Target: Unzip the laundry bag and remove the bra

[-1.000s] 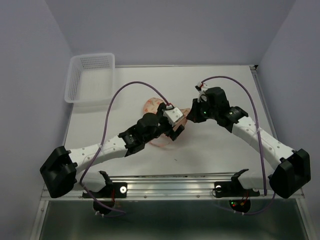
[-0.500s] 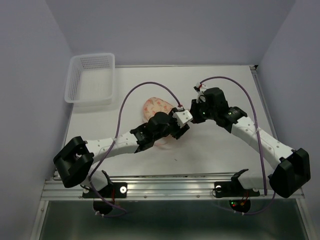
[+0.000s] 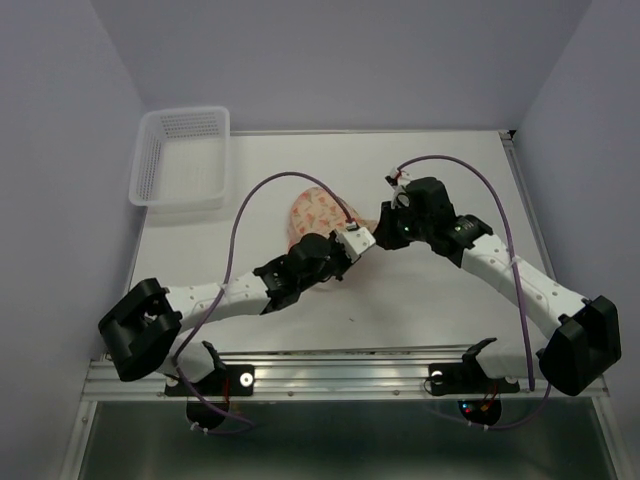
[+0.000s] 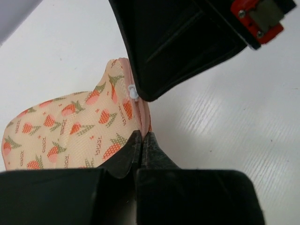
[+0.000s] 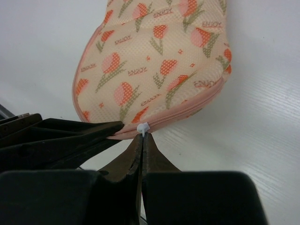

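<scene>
Laundry bag [image 3: 312, 210], one; basket [image 3: 180, 165], one.

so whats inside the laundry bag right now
Nothing shows: the laundry bag is opaque and its zip looks shut along the visible edge, so any bra inside is hidden.

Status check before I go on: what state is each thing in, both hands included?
Bag: zipper shut where it shows, gripped by both hands.
Pull: at the closed end of the zipper, pinched.
Left hand: shut on the bag's pink edge, beside the pull.
Right hand: shut on the pull.
Bra: not in view.
Basket: upright at the far left corner, apart from both hands.
</scene>
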Controlling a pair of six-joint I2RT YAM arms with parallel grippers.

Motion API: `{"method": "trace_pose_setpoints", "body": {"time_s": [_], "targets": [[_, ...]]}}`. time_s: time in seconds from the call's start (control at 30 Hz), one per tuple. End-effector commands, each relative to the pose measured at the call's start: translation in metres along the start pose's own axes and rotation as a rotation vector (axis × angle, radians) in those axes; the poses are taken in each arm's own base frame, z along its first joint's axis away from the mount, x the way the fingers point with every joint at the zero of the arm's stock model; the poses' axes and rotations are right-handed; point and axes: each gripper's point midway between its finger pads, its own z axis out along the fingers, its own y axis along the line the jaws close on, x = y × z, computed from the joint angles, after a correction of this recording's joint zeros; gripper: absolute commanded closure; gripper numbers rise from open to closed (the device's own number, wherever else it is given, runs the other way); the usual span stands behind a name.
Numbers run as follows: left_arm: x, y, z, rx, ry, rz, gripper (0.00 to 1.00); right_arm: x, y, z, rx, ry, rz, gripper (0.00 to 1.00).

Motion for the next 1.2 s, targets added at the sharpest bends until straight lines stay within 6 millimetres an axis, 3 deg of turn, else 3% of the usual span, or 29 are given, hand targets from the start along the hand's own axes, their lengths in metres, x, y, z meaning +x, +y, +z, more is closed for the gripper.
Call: {"method": "trace_pose_setpoints", "body": {"time_s": [0.0,0.03,0.23,0.37,0.73,1.07,1.1,1.13,1.17], "targets": [[0.003,0.007,-0.022,-0.040,-0.005,0.007,1.00,-0.024,-0.006,-0.008,0.055,-0.118,-0.035,0.99],[0.015,0.007,-0.027,-0.043,0.021,0.002,1.00,-0.024,-0.011,-0.008,0.083,-0.118,-0.037,0.99],[0.036,0.016,-0.052,-0.101,0.055,-0.053,1.00,-0.020,-0.029,-0.003,0.171,-0.114,-0.035,0.99],[0.029,0.028,-0.065,-0.155,0.017,-0.059,1.00,-0.016,-0.039,0.002,0.215,-0.106,-0.030,0.99],[0.052,0.049,-0.092,-0.201,0.136,0.030,1.00,-0.012,-0.071,0.002,0.318,-0.104,0.000,0.99],[0.067,0.075,-0.127,-0.261,0.194,0.038,1.00,0.007,-0.079,0.006,0.324,-0.059,0.014,0.99],[0.064,0.076,-0.128,-0.262,0.185,0.038,0.97,0.008,-0.077,0.007,0.309,-0.055,0.012,0.99],[0.060,0.076,-0.129,-0.263,0.173,0.031,0.80,0.009,-0.070,0.008,0.267,-0.046,0.003,0.99],[0.055,0.076,-0.129,-0.262,0.156,0.020,0.75,0.010,-0.067,0.008,0.247,-0.046,-0.002,0.99]]}}
